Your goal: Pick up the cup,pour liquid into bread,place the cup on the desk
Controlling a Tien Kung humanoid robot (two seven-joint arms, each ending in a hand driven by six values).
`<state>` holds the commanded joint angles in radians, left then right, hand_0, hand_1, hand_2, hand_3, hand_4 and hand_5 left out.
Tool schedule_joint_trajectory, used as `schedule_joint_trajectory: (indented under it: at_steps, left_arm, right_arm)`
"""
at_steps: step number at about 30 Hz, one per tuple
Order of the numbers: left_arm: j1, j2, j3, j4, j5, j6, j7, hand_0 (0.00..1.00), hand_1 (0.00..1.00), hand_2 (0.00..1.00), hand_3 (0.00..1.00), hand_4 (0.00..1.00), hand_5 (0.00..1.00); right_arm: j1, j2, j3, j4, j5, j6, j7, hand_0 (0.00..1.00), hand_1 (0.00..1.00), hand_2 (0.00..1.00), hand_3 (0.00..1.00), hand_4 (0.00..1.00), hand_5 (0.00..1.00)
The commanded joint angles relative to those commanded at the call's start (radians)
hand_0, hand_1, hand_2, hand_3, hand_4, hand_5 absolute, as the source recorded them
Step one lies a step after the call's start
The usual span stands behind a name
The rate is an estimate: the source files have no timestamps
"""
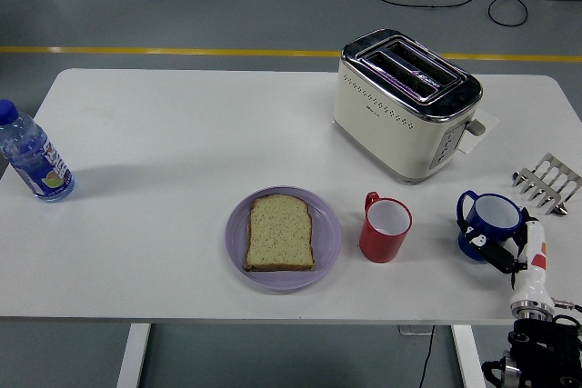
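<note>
Right hand (518, 256) comes in at bottom-right corner, fingers wrapped round the blue cup (491, 222) — cup upright, near table's right edge, just beside a metal rack (548, 182). Bread slice (281, 233) lies flat on a purple plate (238, 243), center-front of the white table (182, 124). Red mug (386, 227) stands just right of plate, btwn it & blue cup. Cream toaster (406, 103) sits further back. Water bottle (33, 160) at far left edge.
</note>
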<state>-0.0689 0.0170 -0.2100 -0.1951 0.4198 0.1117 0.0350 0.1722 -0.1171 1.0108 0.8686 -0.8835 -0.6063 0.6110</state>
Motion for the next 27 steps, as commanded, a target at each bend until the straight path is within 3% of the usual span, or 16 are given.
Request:
schedule_joint_trajectory:
  at_steps: [10,11,16,17,27]
  left_arm:
    - [-0.005,-0.001,-0.009,0.0,0.0,-0.001,0.001,0.651,0.616,0.609,0.526,0.305,0.745]
    - [-0.005,-0.001,-0.009,0.0,0.0,-0.001,0.001,0.65,0.617,0.608,0.526,0.305,0.745]
    - [-0.006,-0.002,-0.01,0.0,0.0,-0.001,0.001,0.65,0.617,0.608,0.526,0.305,0.745]
    - [-0.006,-0.002,-0.011,0.0,0.0,-0.001,0.001,0.649,0.617,0.608,0.526,0.305,0.746]
    - [-0.004,-0.002,-0.009,0.0,0.0,-0.001,0.001,0.65,0.617,0.609,0.526,0.305,0.745]
  right_arm:
    - [0.006,0.001,0.007,-0.004,-0.042,-0.012,-0.028,0.514,0.446,0.582,0.558,0.665,0.107]
    - [0.006,0.001,0.009,-0.004,-0.048,-0.013,-0.03,0.523,0.458,0.613,0.662,0.824,0.059]
    - [0.004,0.002,0.023,-0.005,-0.076,-0.014,-0.043,0.523,0.458,0.613,0.662,0.824,0.059]
    - [0.004,0.003,0.026,-0.006,-0.081,-0.014,-0.047,0.536,0.466,0.633,0.718,0.85,0.052]
    - [0.0,0.006,0.036,-0.005,-0.123,0.003,-0.065,0.564,0.49,0.675,0.767,0.887,0.063]
